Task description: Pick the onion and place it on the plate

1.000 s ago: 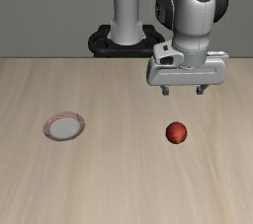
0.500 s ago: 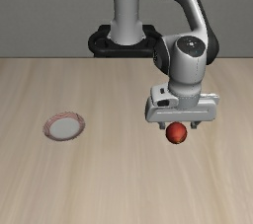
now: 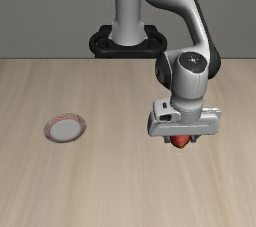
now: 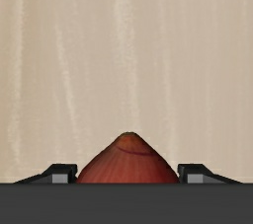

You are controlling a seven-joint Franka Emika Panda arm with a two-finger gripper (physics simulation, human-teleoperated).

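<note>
The grasp is in hand: the gripper sits low on the table, its fingers closed on either side of the onion. The next move likely calls for lifting and carrying to the plate, well apart.

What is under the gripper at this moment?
The onion sits under the gripper, on the wooden table. In the exterior view the gripper covers most of the onion.
</note>
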